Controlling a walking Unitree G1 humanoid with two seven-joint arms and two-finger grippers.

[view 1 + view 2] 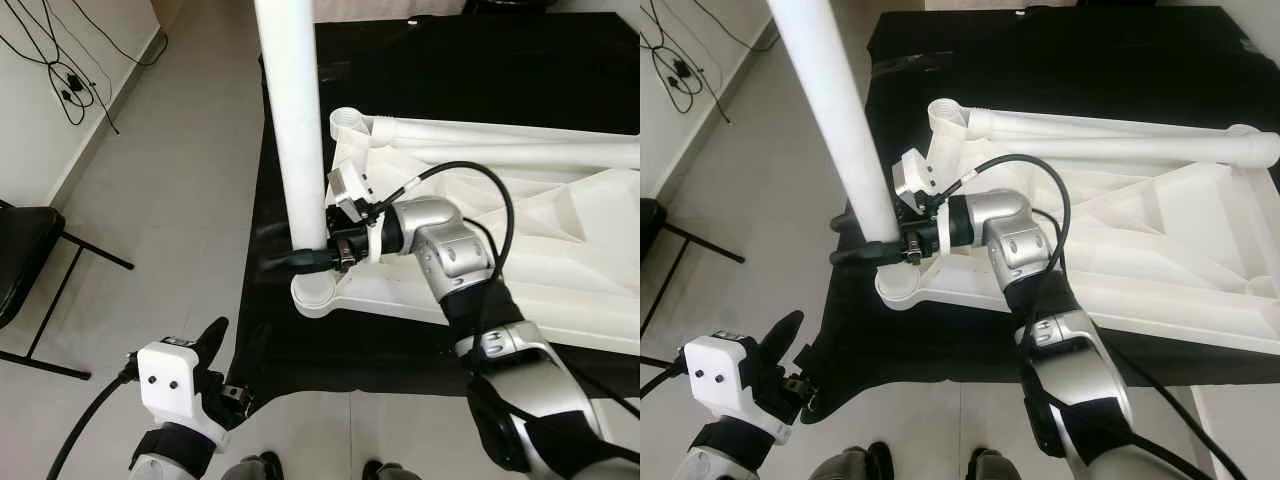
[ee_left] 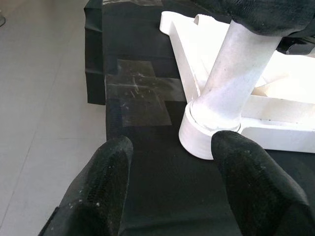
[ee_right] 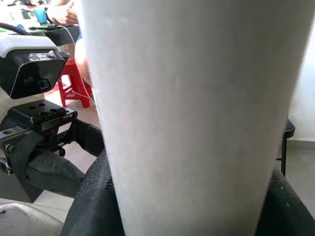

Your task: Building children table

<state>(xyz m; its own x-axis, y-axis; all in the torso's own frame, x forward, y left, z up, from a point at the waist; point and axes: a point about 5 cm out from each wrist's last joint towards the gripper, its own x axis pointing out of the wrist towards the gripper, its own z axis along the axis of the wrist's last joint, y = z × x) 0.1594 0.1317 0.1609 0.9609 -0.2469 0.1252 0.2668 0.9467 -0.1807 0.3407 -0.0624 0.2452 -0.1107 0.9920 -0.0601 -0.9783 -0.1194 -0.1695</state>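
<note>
The white plastic tabletop (image 1: 560, 260) lies upside down on a black mat (image 1: 450, 60). A white table leg (image 1: 295, 120) stands upright in the near-left corner socket (image 1: 318, 295). My right gripper (image 1: 305, 260) is shut on this leg just above the socket, its black fingers (image 3: 93, 196) wrapped round the tube. My left gripper (image 1: 205, 350) hangs low at the mat's front-left corner, open and holding nothing. Its fingertips (image 2: 118, 147) point at the socket (image 2: 197, 132) from a short distance. Two more legs (image 1: 1120, 135) lie along the tabletop's far side, next to another socket (image 1: 945, 112).
A black chair (image 1: 25, 260) stands on the grey tiled floor at the left. Cables (image 1: 70, 80) hang by the wall at the far left. Clear tape (image 2: 138, 93) patches the mat near the socket. My feet (image 1: 260, 467) are at the mat's front edge.
</note>
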